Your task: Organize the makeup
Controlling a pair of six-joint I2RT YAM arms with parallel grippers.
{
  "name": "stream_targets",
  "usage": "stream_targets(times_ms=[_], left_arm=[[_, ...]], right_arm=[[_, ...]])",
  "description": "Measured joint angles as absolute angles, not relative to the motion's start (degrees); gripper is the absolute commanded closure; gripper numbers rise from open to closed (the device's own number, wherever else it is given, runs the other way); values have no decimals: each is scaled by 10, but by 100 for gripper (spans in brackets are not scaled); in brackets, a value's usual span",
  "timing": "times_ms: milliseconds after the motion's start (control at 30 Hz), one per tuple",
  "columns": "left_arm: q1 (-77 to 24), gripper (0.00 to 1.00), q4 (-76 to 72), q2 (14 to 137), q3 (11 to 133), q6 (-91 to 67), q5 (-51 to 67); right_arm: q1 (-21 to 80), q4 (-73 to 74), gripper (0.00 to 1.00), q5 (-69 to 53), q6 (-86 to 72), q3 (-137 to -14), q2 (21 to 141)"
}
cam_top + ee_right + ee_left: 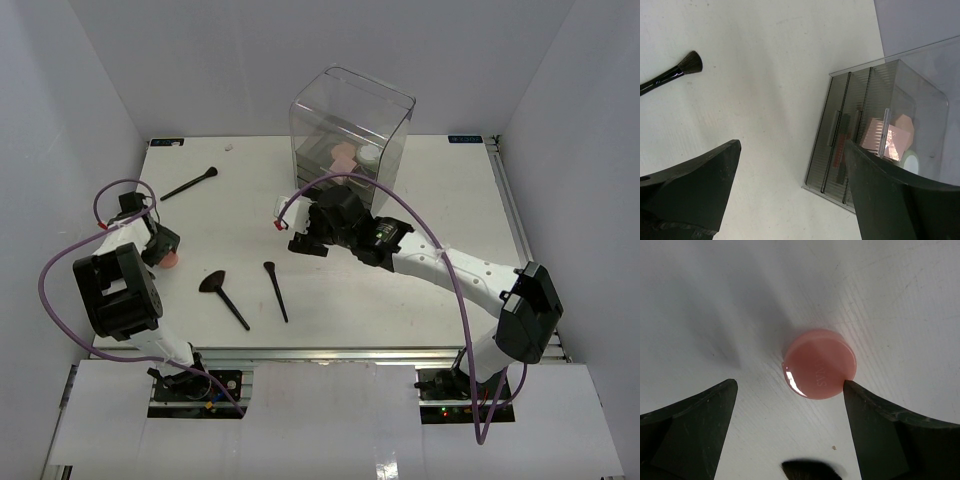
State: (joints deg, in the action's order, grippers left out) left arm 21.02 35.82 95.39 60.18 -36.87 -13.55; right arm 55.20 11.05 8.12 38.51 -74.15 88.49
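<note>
Top view: the left gripper [160, 245] hangs over the pink round compact [171, 260] at the table's [450, 200] 9 o'clock side. The right gripper [300, 240] is parked by the clear box [350, 120] at 12, with 3 brushes [275, 290] loose between them.

Left wrist: jaws are wide and the compact lies flat between them, the right finger [875, 425] apparently grazing its rim. I'd guess it's lining up a pinch.

Right wrist: jaws are wide and empty. The drawers [840, 145] are at 3 o'clock, and the pink square compacts [885, 137] are already inside.

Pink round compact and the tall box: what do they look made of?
Pink round compact: probably glossy plastic; a bright highlight on its edge, faint lettering on the lid. Tall box: likely clear rigid plastic; contents show through, with smoky ribbed drawers.
</note>
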Motion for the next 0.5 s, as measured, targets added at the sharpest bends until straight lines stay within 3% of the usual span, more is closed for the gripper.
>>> stream_targets(times_ms=[500], left_arm=[[210,2,356,957,620,-354,-109]], right_arm=[[552,111,10,73,385,-732,887]])
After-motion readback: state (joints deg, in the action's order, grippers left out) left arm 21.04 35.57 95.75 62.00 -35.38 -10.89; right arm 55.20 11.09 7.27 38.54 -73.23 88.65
